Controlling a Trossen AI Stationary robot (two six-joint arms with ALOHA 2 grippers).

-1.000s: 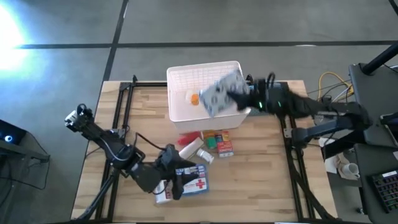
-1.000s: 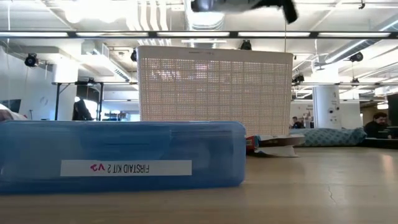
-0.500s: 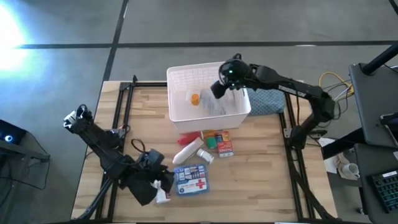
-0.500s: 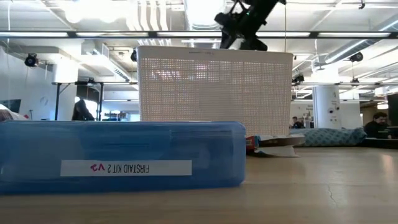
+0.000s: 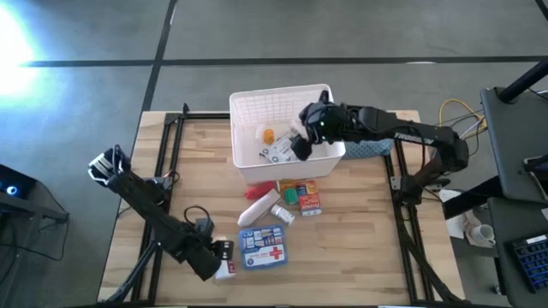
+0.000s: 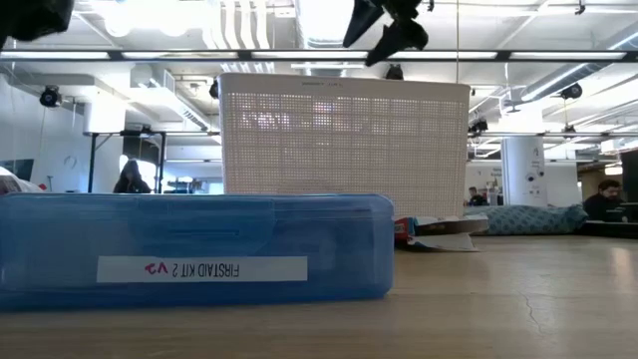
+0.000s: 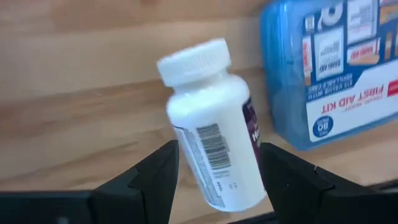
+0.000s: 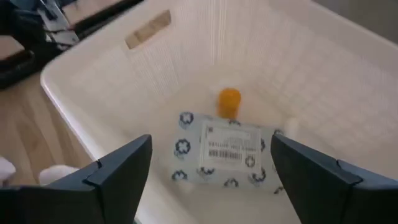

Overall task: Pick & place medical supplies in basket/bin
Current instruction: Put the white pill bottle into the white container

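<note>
The white basket (image 5: pixel 282 137) sits at the far middle of the table (image 5: pixel 360 248), so both my arms can reach it. My right tool (image 5: pixel 301 139) hangs wide over it, the grey patterned packet (image 8: pixel 227 152) lying inside beside the orange vial (image 8: pixel 229 101). My left tool (image 7: pixel 214 168) lowers toward the white pill bottle (image 7: pixel 211 124) beside the blue first-aid kit (image 5: pixel 263 248), ready to grasp it.

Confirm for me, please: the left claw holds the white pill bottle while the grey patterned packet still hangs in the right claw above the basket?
No: the right wrist view shows the grey patterned packet lying inside the basket, beside the orange vial; the right claw is open. The left claw does not hold the white pill bottle yet.
</note>
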